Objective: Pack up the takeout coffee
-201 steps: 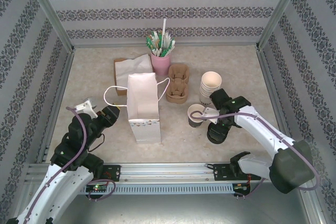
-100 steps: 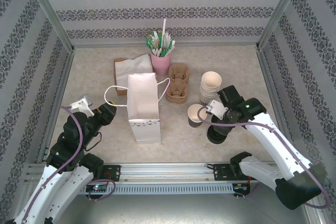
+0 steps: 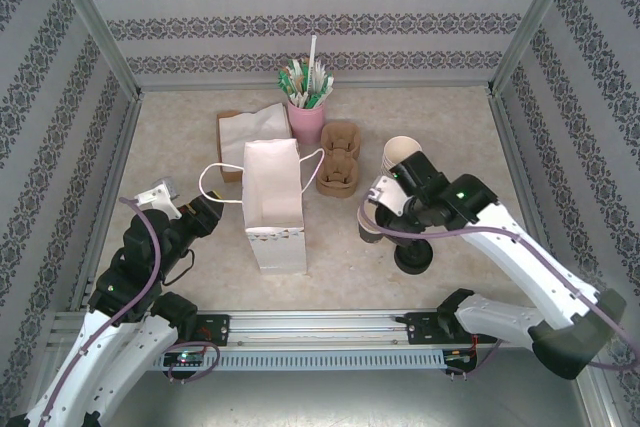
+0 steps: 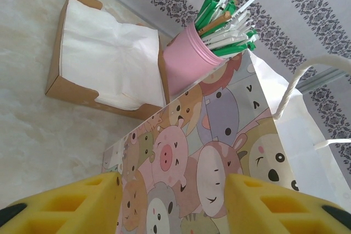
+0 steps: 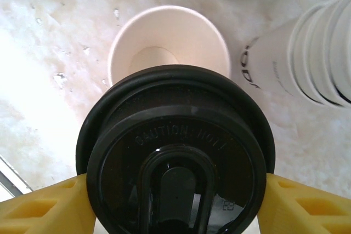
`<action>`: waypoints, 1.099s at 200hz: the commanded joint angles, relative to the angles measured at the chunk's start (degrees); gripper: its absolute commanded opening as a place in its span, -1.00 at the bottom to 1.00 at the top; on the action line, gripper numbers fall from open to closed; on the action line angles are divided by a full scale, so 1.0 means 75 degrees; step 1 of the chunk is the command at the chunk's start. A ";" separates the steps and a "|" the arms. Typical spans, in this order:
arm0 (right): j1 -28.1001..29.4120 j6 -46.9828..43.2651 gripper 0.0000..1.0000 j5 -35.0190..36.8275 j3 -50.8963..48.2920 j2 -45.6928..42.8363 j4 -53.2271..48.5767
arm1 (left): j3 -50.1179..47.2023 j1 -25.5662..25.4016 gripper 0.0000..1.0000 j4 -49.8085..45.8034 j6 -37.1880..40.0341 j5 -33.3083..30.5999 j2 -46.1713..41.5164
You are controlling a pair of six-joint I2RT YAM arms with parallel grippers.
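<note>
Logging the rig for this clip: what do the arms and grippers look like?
Left arm and right arm: white shells, black joints, a purple cable along each. Left gripper and right gripper: blocky yellow fingers with slotted cut-outs.

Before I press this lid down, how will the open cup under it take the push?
The open cup looks like thin paper and its bare bottom shows, so it is probably empty, light, and apt to slide or tip if the lid lands off-centre. Its rim may buckle under a hard push.
</note>
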 commanded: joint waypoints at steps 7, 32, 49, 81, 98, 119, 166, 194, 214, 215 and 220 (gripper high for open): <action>0.0080 0.0124 0.38 -0.0297 -0.0063 0.0324 0.0528 | 0.0295 -0.0076 0.07 -0.0036 0.0078 0.0065 0.0000; 0.0021 0.0131 0.37 -0.0508 -0.0096 0.0609 0.0866 | 0.0293 -0.0076 0.07 -0.0001 0.0047 0.0117 0.0000; -0.0143 0.0170 0.37 -0.0678 -0.0065 0.0814 0.0920 | 0.0303 -0.0076 0.07 0.0023 0.0102 0.0173 0.0012; -0.0340 0.0135 0.37 -0.0614 0.0014 0.1116 0.0792 | 0.0332 -0.0076 0.09 -0.0047 0.0192 0.0162 0.0027; -0.0377 0.0106 0.36 -0.0692 0.0100 0.1274 0.0700 | 0.0320 -0.0079 0.10 -0.0013 0.0187 0.0159 0.0026; -0.0389 0.0070 0.36 -0.0837 0.0177 0.1430 0.0611 | 0.0307 -0.0085 0.10 -0.0011 0.0189 0.0153 0.0023; -0.0426 0.0042 0.36 -0.0872 0.0230 0.1651 0.0663 | 0.0332 -0.0079 0.10 -0.0083 0.0215 0.0131 -0.0009; -0.0468 0.0046 0.36 -0.0930 0.0290 0.1780 0.0689 | 0.0337 -0.0076 0.10 -0.0116 0.0238 0.0118 -0.0012; -0.0483 0.0054 0.36 -0.0931 0.0328 0.1853 0.0736 | 0.0355 -0.0083 0.10 -0.0130 0.0236 0.0106 -0.0016; -0.0483 0.0054 0.36 -0.0931 0.0328 0.1861 0.0740 | 0.0349 -0.0085 0.10 -0.0130 0.0237 0.0106 -0.0020; -0.0500 0.0053 0.36 -0.0928 0.0337 0.1879 0.0748 | 0.0352 -0.0077 0.10 -0.0129 0.0242 0.0112 -0.0034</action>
